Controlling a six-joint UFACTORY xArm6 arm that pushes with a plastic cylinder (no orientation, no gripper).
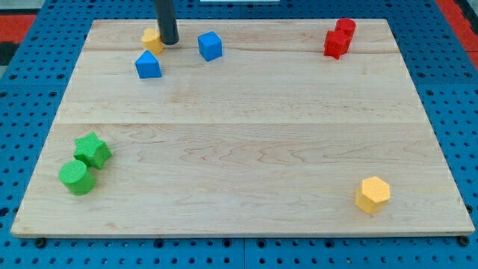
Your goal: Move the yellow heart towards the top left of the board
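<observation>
The yellow heart [151, 39] lies near the board's top left, partly hidden behind my rod. My tip [169, 42] stands on the board right beside the heart's right side, touching it or nearly so. A blue block [148, 65] lies just below the heart. A blue cube [210, 45] lies to the right of my tip.
Two red blocks [339, 37] sit together at the top right. A yellow hexagon block [372, 194] lies at the bottom right. A green star [92, 149] and a green round block [76, 177] sit at the bottom left. The wooden board [246, 104] rests on a blue pegboard.
</observation>
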